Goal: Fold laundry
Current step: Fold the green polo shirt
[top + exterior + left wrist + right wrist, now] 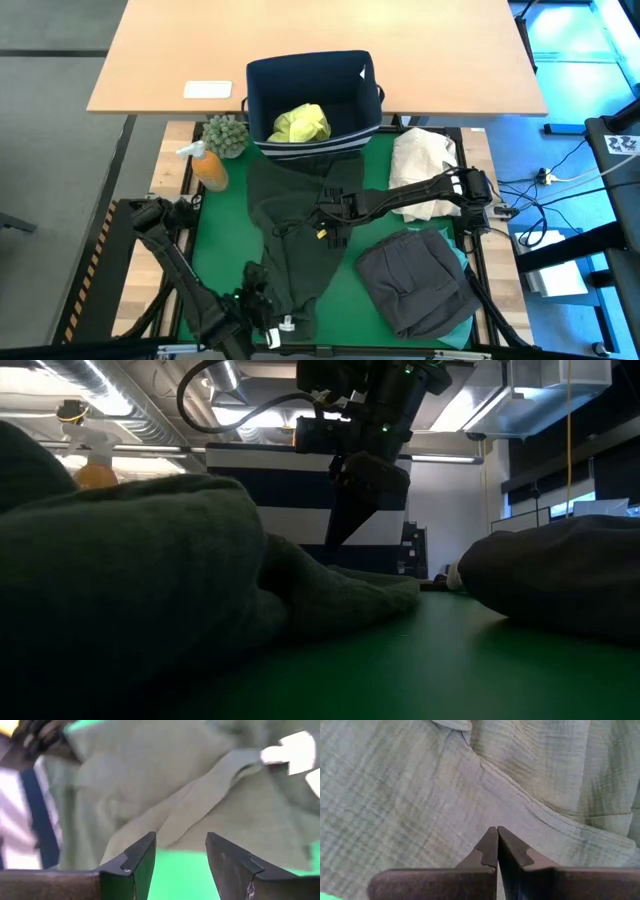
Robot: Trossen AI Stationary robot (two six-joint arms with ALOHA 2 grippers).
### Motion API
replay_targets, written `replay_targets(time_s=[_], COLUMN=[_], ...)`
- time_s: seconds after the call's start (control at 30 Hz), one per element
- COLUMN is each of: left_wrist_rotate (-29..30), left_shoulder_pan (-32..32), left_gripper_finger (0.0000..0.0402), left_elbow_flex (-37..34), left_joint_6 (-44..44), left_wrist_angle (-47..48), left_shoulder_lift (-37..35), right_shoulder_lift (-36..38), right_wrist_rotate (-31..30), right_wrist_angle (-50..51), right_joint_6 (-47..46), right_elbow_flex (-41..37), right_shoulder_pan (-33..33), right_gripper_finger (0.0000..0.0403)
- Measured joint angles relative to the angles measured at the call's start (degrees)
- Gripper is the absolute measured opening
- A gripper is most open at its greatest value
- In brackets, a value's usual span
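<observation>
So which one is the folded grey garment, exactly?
Start at the green mat. The charcoal grey garment lies at its near right corner, below the cream bundle. Unlike the long dark olive garment spread mid-mat, it is a compact folded block.

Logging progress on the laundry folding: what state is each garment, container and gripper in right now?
dark olive garment: spread out on the green mat, unfolded, rumpled.
charcoal grey garment: folded, lying flat.
yellow-green shirt: crumpled inside the bin.
navy bin: upright, open-topped.
cream cloth bundle: heaped, unfolded.
left gripper: open, empty, above the olive garment's edge.
right gripper: shut, over the olive garment.
</observation>
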State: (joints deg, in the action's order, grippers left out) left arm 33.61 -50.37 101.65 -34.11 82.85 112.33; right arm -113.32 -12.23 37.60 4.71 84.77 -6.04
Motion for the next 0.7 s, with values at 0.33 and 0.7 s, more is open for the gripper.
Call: replay_targets(time_s=[0.33,0.7], left_wrist_rotate=[10.28,8.29], left_shoulder_pan=[-6.67,1.34], left_gripper_finger=[0.0165,0.0151], left_elbow_flex=[-18.06,-53.77], left_joint_6=[-26.69,-25.92], left_wrist_angle=[-0.29,-31.79], left_shoulder_lift=[-9.81,-36.81], right_shoulder_lift=[0.0,0.0], right_wrist_rotate=[1.31,1.38], right_wrist_angle=[-0.62,-5.14], right_joint_6=[-0.42,1.57], right_elbow_flex=[0.0,0.0], right_shoulder_pan=[0.0,0.02], right_gripper_finger=[0.0005,0.0005])
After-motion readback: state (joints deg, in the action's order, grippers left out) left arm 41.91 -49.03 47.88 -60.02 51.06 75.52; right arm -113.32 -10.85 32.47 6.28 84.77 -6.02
